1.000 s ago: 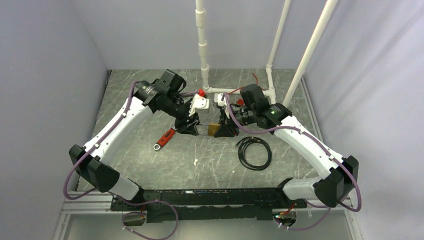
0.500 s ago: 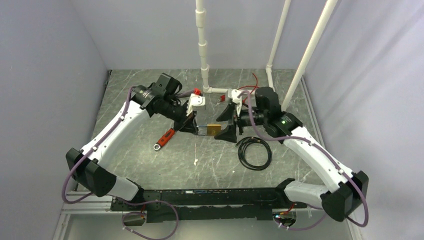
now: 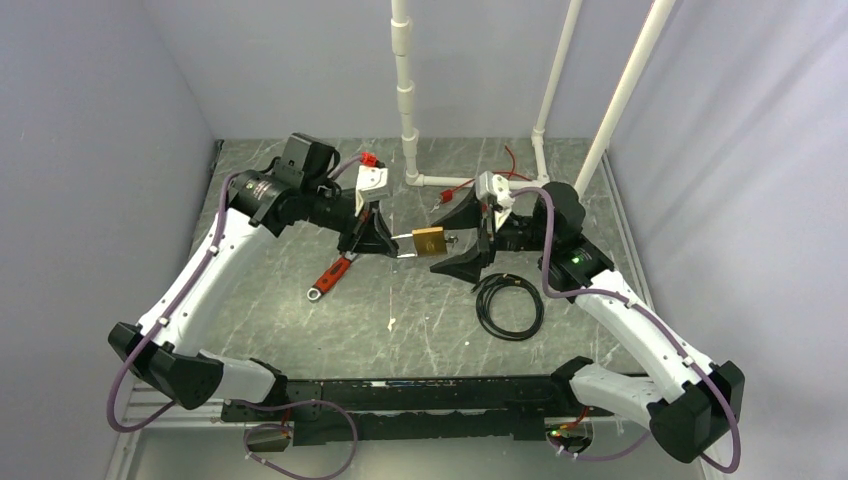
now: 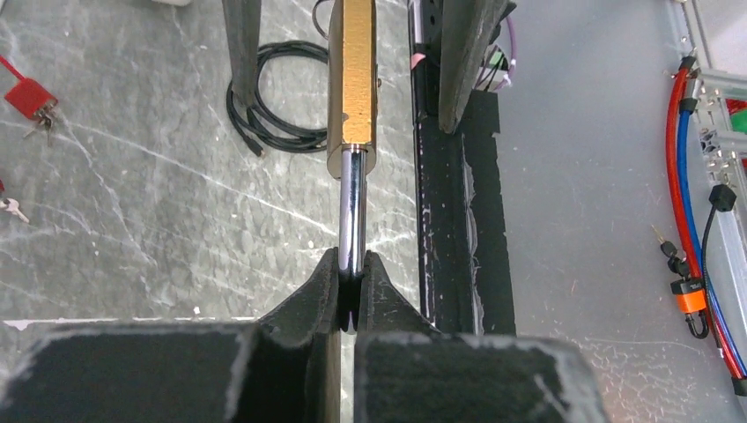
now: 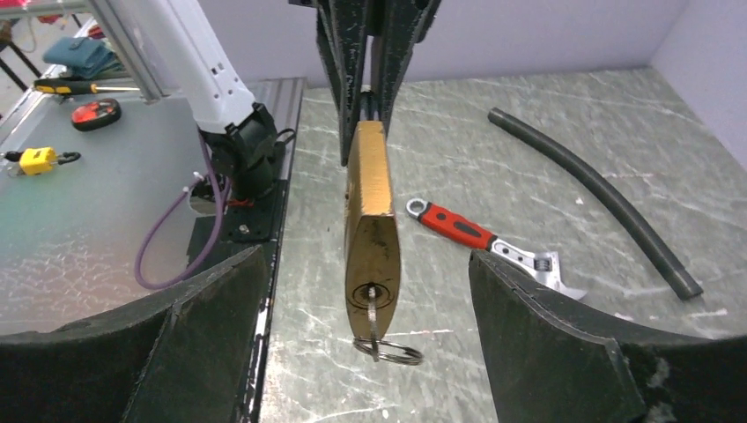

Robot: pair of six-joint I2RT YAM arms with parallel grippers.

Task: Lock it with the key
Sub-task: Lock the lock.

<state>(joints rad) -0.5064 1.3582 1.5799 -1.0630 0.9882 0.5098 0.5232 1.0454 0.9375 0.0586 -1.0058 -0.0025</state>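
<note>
A brass padlock point(image 3: 429, 240) hangs level above the table between the two arms. My left gripper point(image 3: 385, 245) is shut on its steel shackle point(image 4: 352, 211), pinched between both pads. The key point(image 5: 372, 322) sits in the keyhole at the padlock's base, a split ring point(image 5: 392, 352) dangling from it. My right gripper point(image 3: 462, 240) is open, its fingers wide on either side of the key end without touching it. In the right wrist view the padlock point(image 5: 370, 203) points straight at the camera.
A red-handled adjustable wrench point(image 3: 330, 277) lies on the table below the left gripper. A coiled black cable point(image 3: 508, 305) lies under the right arm. A black hose point(image 5: 599, 198) lies further left. White pipes point(image 3: 408, 120) stand at the back.
The left gripper shut on the shackle and carried the padlock slightly up. The right gripper opened, let go of the padlock body and moved up.
</note>
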